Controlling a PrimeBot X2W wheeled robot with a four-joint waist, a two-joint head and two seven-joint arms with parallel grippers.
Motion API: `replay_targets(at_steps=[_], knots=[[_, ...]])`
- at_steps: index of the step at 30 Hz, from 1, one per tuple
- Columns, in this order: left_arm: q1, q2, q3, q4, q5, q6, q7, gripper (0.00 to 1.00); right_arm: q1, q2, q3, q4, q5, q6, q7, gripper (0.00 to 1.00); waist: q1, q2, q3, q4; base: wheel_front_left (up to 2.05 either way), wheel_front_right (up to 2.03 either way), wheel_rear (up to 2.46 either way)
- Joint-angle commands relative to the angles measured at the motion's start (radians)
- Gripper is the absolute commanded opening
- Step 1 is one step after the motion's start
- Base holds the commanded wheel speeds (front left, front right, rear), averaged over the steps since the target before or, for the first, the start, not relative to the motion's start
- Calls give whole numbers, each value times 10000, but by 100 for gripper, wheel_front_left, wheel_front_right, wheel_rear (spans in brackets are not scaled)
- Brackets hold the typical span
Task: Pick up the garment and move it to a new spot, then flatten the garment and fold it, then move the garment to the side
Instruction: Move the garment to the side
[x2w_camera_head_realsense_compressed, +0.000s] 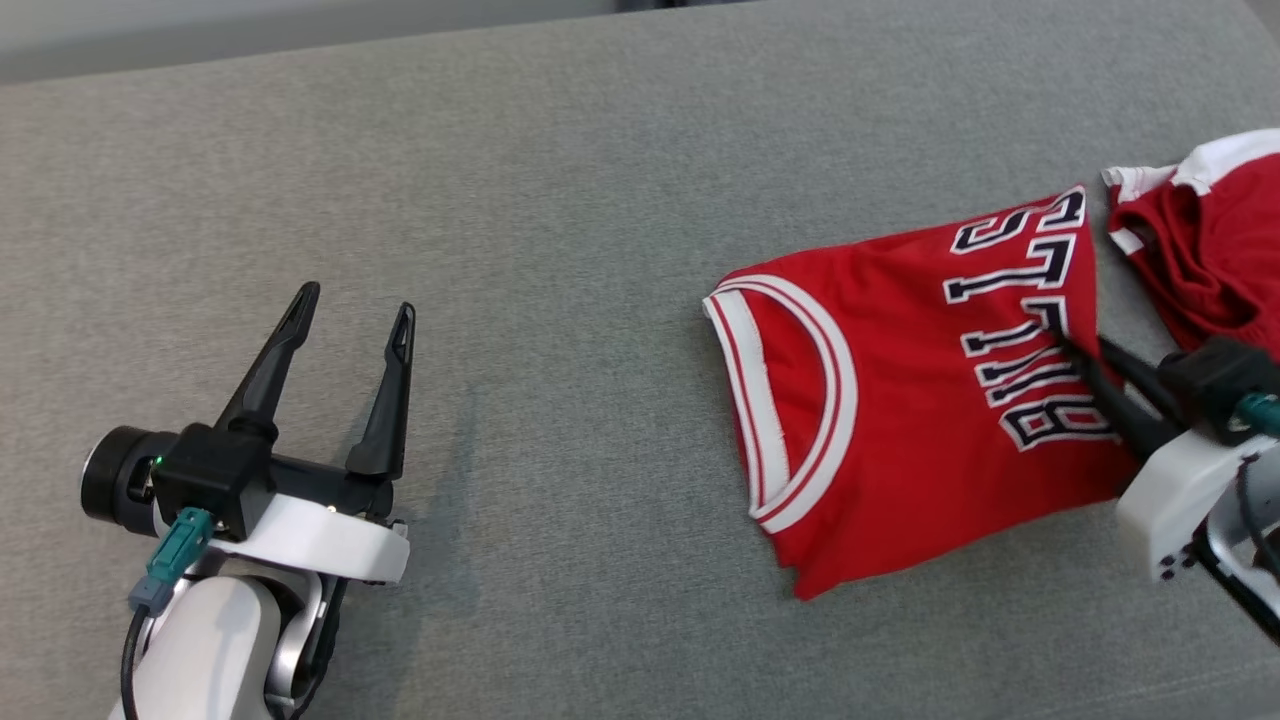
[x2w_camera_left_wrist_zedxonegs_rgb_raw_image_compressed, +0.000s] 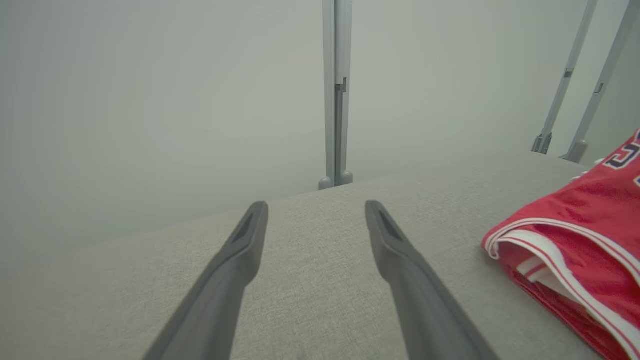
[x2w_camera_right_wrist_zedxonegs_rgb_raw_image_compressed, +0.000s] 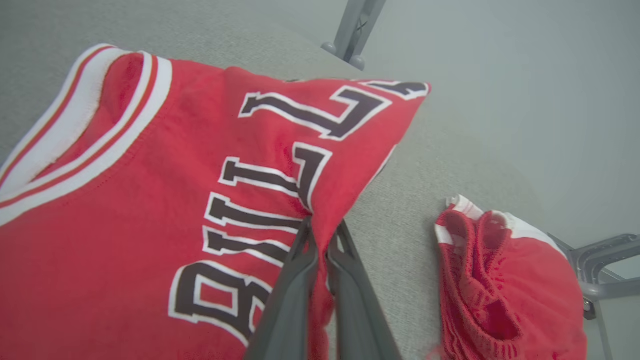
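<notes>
The garment (x2w_camera_head_realsense_compressed: 900, 400) is a red jersey with white trim and dark BULLS lettering, folded on the grey surface at the right. My right gripper (x2w_camera_head_realsense_compressed: 1068, 348) is shut on the garment's right edge beside the lettering; in the right wrist view the dark fingers pinch a raised ridge of red cloth (x2w_camera_right_wrist_zedxonegs_rgb_raw_image_compressed: 320, 220). My left gripper (x2w_camera_head_realsense_compressed: 355, 310) hovers open at the lower left, far from the garment, with nothing between its fingers. In the left wrist view, the left gripper (x2w_camera_left_wrist_zedxonegs_rgb_raw_image_compressed: 315, 215) points over bare surface and the garment's trimmed edge (x2w_camera_left_wrist_zedxonegs_rgb_raw_image_compressed: 575, 250) lies to its right.
A second red piece of clothing with white trim (x2w_camera_head_realsense_compressed: 1210, 240) lies crumpled at the far right, close to the jersey (x2w_camera_right_wrist_zedxonegs_rgb_raw_image_compressed: 500, 285). The grey padded surface (x2w_camera_head_realsense_compressed: 500, 200) stretches wide to the left. Grey metal posts (x2w_camera_left_wrist_zedxonegs_rgb_raw_image_compressed: 337, 95) stand beyond its far edge.
</notes>
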Motion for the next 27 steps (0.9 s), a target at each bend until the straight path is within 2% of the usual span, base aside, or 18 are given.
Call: replay_targets(at_steps=[1, 7, 15, 20, 25, 27], knots=[[-292, 187, 1, -164, 108, -31, 125, 100, -580, -293, -169, 26, 118, -7, -222, 0, 0, 0, 686, -765, 0, 0, 0], [-686, 478, -144, -480, 357, -112, 493, 100, -1866, -669, -450, 700, 475, -9, -898, 0, 0, 0, 1394, -1242, 0, 0, 0], [-1401, 798, -311, -913, 619, -263, 914, 100, -3518, -1058, -1397, 3107, 1000, -9, -1874, 0, 0, 0, 2598, -1468, 0, 0, 0], [-1660, 968, -375, -1037, 814, -256, 1079, 100, -4320, -1026, -1991, 4644, 1369, -7, -2451, 0, 0, 0, 3083, -1499, 0, 0, 0], [-1805, 1019, -456, -1049, 867, -260, 1132, 100, -4945, -1222, -2383, 5994, 1163, -7, -3022, 0, 0, 0, 3380, -1368, 0, 0, 0], [-1855, 1021, -490, -1019, 865, -274, 1125, 100, -5155, -1168, -2628, 6607, 953, -9, -3363, 47, 0, 0, 3453, -1306, 0, 0, 0]])
